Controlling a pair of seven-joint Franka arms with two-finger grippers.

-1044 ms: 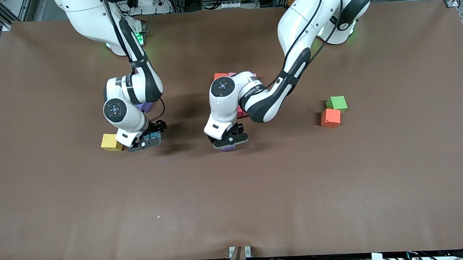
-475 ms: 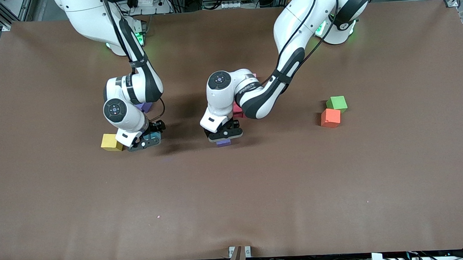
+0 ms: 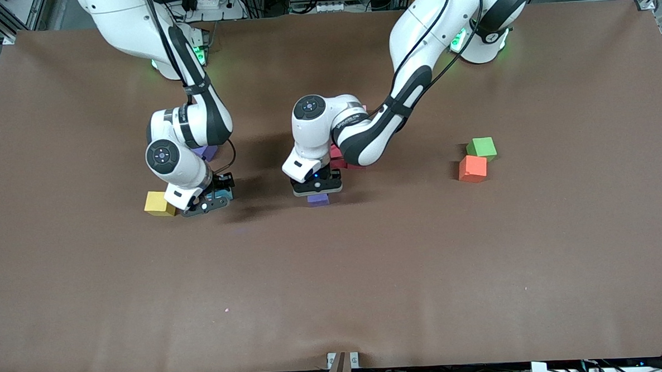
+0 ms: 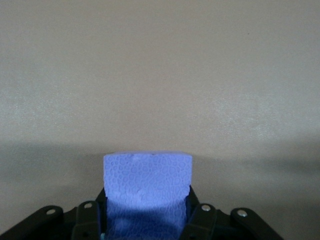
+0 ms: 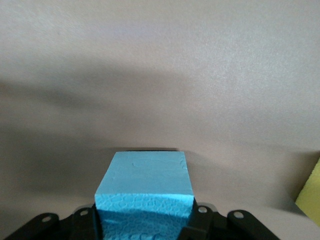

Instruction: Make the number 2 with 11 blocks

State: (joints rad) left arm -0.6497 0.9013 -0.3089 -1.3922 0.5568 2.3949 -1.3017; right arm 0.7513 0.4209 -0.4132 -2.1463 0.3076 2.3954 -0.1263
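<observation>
My left gripper (image 3: 316, 190) is shut on a blue-violet block (image 3: 319, 199) and holds it low over the table, next to the partly built number 2. The block fills the jaws in the left wrist view (image 4: 147, 180). Of the number 2 I see only red blocks (image 3: 338, 156) and a pink corner (image 3: 364, 108); the left arm hides the others. My right gripper (image 3: 206, 203) is shut on a light blue block (image 5: 144, 195), low over the table beside a yellow block (image 3: 157, 203). A purple block (image 3: 207, 153) lies under the right arm.
An orange-red block (image 3: 473, 168) and a green cube (image 3: 482, 147) lie touching toward the left arm's end of the table. The brown table (image 3: 335, 281) stretches bare toward the front camera.
My left gripper has moved with its block toward the robots' bases and a little toward the right arm's end. The right arm has hardly moved.
</observation>
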